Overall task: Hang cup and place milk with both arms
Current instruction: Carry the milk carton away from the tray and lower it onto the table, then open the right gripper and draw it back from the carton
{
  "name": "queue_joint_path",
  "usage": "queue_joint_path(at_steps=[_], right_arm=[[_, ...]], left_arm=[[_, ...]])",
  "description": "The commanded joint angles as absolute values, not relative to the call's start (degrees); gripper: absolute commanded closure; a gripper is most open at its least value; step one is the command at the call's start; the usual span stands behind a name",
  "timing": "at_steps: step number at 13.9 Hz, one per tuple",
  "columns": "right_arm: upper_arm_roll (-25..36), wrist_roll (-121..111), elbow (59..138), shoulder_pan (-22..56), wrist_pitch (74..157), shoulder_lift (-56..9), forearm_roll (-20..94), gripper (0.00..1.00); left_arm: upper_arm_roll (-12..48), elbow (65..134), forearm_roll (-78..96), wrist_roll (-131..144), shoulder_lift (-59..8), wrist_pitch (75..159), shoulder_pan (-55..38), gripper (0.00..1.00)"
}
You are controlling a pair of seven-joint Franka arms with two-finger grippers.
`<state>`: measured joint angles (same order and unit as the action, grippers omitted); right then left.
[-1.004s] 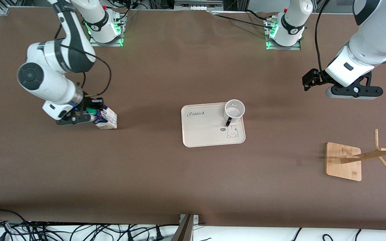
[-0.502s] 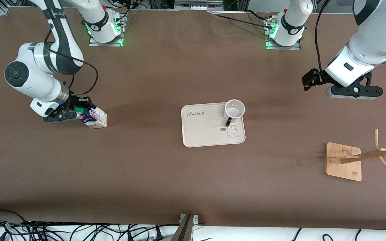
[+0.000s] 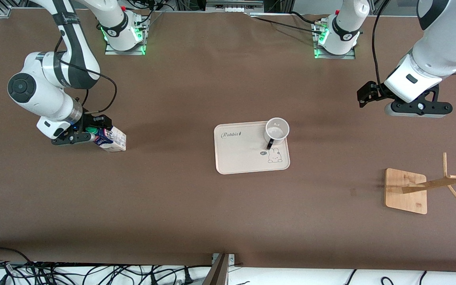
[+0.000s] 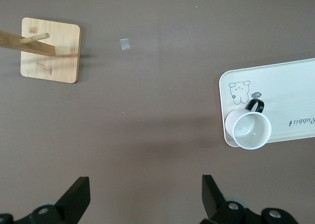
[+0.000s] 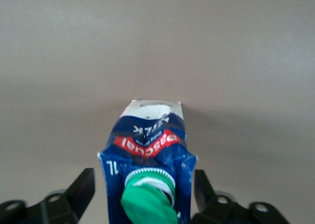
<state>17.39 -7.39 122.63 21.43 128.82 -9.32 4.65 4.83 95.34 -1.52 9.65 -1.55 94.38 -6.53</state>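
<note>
The milk (image 3: 111, 140), a blue and white carton with a green cap, is near the right arm's end of the table, its base at or just above the surface. My right gripper (image 3: 95, 130) is opening around its upper part; in the right wrist view the fingers flank the carton (image 5: 147, 150) on both sides of the gripper (image 5: 145, 187). The white cup (image 3: 277, 130) stands upright on a corner of the cream tray (image 3: 240, 154), black handle toward the front camera. My left gripper (image 3: 361, 99) waits open and empty above bare table, apart from the cup (image 4: 251, 130).
A wooden cup rack (image 3: 406, 190) with a square base and pegged pole stands toward the left arm's end, nearer the front camera than the tray. It also shows in the left wrist view (image 4: 49, 51), as does the tray (image 4: 285, 91). Cables lie along the front edge.
My right gripper has carried the milk toward the right arm's end of the table, away from the tray, then nearly stopped. The left arm and the cup have not moved.
</note>
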Motion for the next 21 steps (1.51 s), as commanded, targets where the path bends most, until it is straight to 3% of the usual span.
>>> queue_joint_path(at_steps=[1,6,10,17,19,21], right_arm=[[17.67,-9.13,119.54,21.71,128.15,-9.05,5.19,0.00],[17.49,-10.11,110.41,21.80,120.08,-7.04,5.19,0.00],[19.33,-9.93,103.81,21.80,105.23,-2.30,4.57,0.00],[19.25,-10.72,103.71,20.93,101.17,3.08,2.20,0.00],[15.32,-10.90,102.23,16.29,99.85,3.08,1.15,0.00],[6.20,-12.38,100.82,6.73,98.18,2.81,0.88,0.00]], left_arm=[[5.10,93.34,-0.88,9.93,-2.29,92.81,-6.42,0.00],[5.10,93.34,-0.88,10.02,-2.29,92.81,-6.42,0.00],[5.10,93.34,-0.88,10.02,-2.29,92.81,-6.42,0.00],[7.11,93.25,-0.53,13.61,-2.46,92.81,-6.68,0.00],[9.74,93.25,-0.79,14.15,-3.33,92.99,-7.20,0.00],[11.94,93.34,-0.36,14.33,-4.91,93.08,-7.21,0.00]])
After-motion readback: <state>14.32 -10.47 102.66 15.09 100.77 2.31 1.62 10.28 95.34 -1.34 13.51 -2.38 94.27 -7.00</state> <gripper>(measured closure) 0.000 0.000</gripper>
